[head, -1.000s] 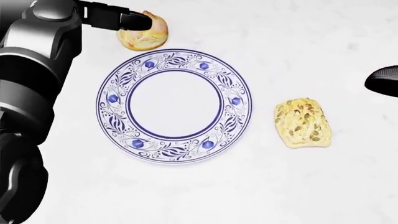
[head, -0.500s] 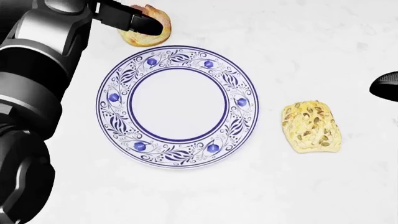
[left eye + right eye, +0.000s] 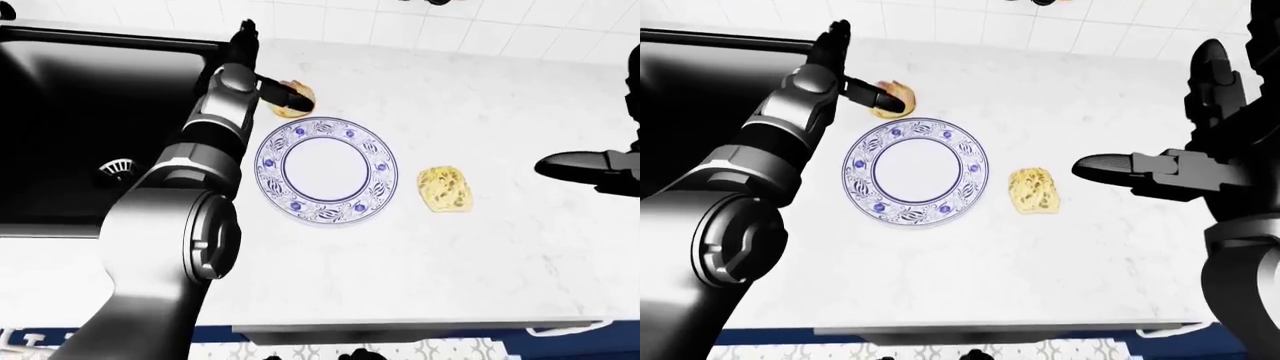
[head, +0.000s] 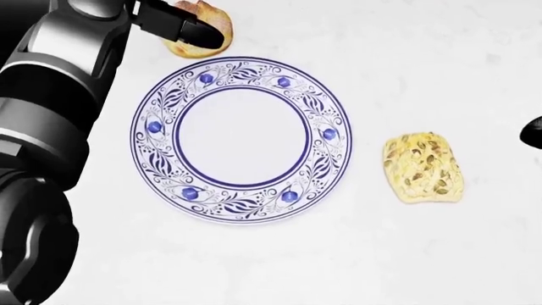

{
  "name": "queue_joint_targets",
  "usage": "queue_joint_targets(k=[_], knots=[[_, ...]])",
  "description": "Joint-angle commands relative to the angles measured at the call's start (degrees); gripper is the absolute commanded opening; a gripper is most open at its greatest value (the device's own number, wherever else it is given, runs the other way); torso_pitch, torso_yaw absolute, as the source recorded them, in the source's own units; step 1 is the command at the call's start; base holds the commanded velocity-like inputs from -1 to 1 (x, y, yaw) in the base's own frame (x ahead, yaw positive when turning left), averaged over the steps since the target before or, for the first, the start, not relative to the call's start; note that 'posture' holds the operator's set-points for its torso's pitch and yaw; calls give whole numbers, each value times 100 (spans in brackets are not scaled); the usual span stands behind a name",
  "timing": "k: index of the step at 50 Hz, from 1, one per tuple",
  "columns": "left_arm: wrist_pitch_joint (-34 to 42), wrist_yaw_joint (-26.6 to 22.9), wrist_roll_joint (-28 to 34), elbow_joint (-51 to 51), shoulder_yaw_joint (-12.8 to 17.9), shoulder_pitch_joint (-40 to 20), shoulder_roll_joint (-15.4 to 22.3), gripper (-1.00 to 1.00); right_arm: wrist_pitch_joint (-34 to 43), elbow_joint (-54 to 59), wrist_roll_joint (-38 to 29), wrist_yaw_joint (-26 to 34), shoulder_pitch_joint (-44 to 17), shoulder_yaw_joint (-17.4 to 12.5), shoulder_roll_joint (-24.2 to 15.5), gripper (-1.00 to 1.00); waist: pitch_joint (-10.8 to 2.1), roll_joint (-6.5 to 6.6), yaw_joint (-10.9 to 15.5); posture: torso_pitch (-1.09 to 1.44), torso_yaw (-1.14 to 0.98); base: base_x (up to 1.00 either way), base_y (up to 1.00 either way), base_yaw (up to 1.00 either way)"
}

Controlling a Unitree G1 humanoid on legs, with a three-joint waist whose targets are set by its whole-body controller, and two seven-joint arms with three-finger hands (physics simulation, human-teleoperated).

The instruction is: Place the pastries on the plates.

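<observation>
1. Since the earlier head frames, the plate (image 4: 241, 140) and both pastries sit slightly higher in the head view, so the camera shifted; the right robot hand (image 3: 1160, 171) shows less at the right edge, now just a dark tip.
2. Head view crops tight on the white desk (image 4: 406, 254); only the eye views show the black sink (image 3: 90, 127) left of the plate and the white tiled wall (image 3: 450, 30) above it.
3. Right-eye view alone shows most of the right robot hand, fingers spread, holding nothing, hovering right of the seeded pastry (image 4: 422, 168).
4. Left robot hand (image 4: 190, 28) is at the round pastry (image 4: 203, 25) just above the plate's upper-left rim; one dark finger lies across it. Whether the fingers close round it, cannot tell.
5. Plate: blue floral rim, white centre, nothing on it.
6. Seeded pastry lies on the desk just right of the plate, not touching it.
</observation>
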Motion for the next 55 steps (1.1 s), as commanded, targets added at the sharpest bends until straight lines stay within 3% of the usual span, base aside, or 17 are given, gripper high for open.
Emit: queue_joint_targets(k=[1,12,15,19,27,34,38,47,49,55], knots=[[-177,135,-6,-240,14,-272,35,100,-198,-31,-95,-4,-72,-79,-84,100,-179,-10,3,29,0,0,0,0],[-140,337,-192,-243,120,-331,39,100,-200,-82,67,-26,55,-270,-138,100,-62,-14,4,34,0,0,0,0],[-89,573,-469,-251,333,-359,23,100,-223,-83,61,-27,71,-254,-138,100,-24,-16,1,35,0,0,0,0],[-75,449,-390,-245,173,-334,29,100,-223,-84,116,-40,91,-316,-160,100,19,-14,-1,36,0,0,0,0],[-66,408,-350,-242,127,-311,3,100,-266,-80,27,-11,140,-270,-135,100,59,-15,3,36,0,0,0,0],[-90,377,-362,-243,159,-327,-18,100,-237,-137,103,14,215,-416,-128,100,84,-24,11,36,0,0,0,0],[-89,383,-372,-242,165,-316,-29,79,-242,-139,138,2,240,-451,-146,100,95,-24,10,36,0,0,0,0],[-76,347,-393,-241,173,-301,-53,55,-255,-150,144,0,298,-500,-145,100,89,-22,9,36,0,0,0,0],[-76,328,-395,-241,170,-295,-62,35,-256,-160,155,-3,309,-506,-144,100,90,-22,10,36,0,0,0,0],[-62,327,-388,-240,160,-277,-80,24,-273,-172,134,19,353,-524,-120,100,87,-19,11,36,0,0,0,0]])
